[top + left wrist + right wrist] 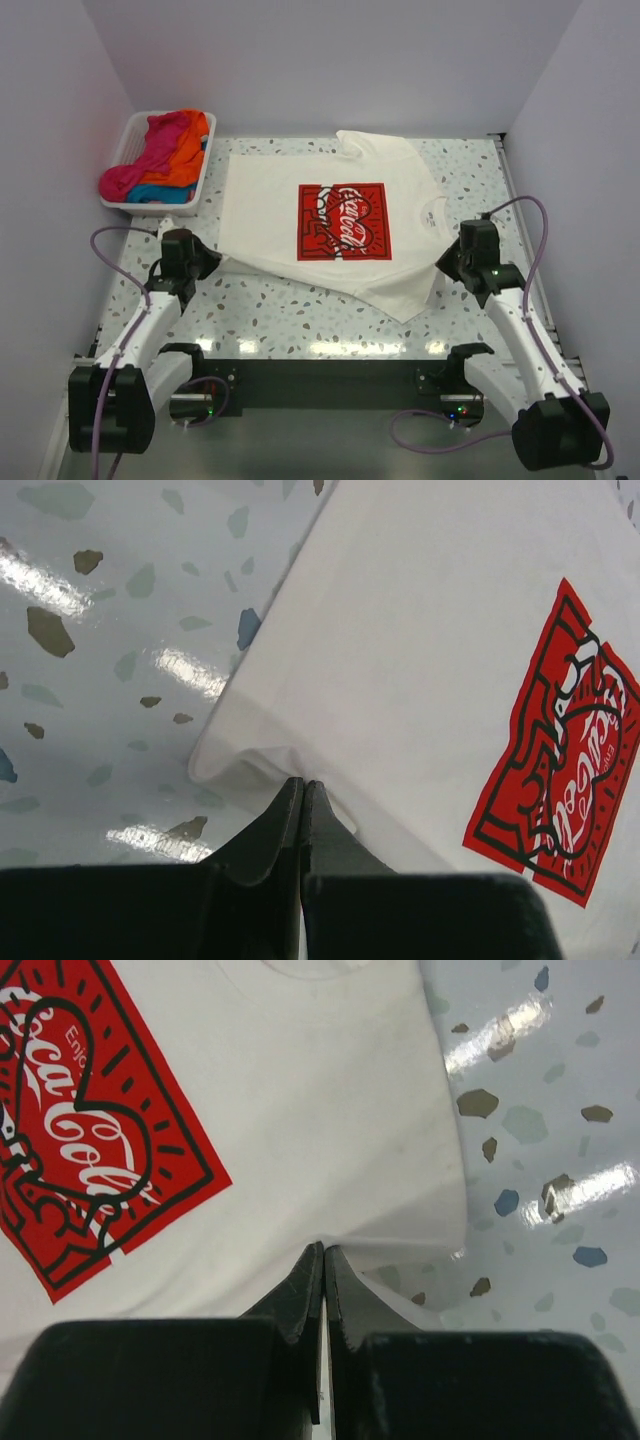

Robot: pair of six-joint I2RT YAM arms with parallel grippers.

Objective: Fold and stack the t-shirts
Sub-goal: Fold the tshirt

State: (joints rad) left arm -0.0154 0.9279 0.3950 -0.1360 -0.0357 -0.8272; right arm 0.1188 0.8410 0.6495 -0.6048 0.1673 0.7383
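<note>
Top external – cream t-shirt [330, 225] spread flat, print up, on table [300, 310] | left gripper [212, 262] and right gripper [445, 262] each pinched shut on its near-side edge | no fold yet | pink, orange, blue t-shirts [165, 155] bunched in basket [150, 208] – stack not begun

The cream-white t-shirt [270, 215] lies spread flat and face up on the speckled table [300, 310], turned sideways. Its collar is toward the right, its hem toward the left, one sleeve points to the far side and the other to the near edge. Its red rectangular print [342, 221], with white script and black line drawing, sits in the middle of the chest, and the near-left hem corner is drawn out into a point. The other t-shirts [165, 160], magenta-pink, orange and blue, lie crumpled together in a heap in the white basket [130, 130] at the far left corner, well apart from the spread one.
</note>
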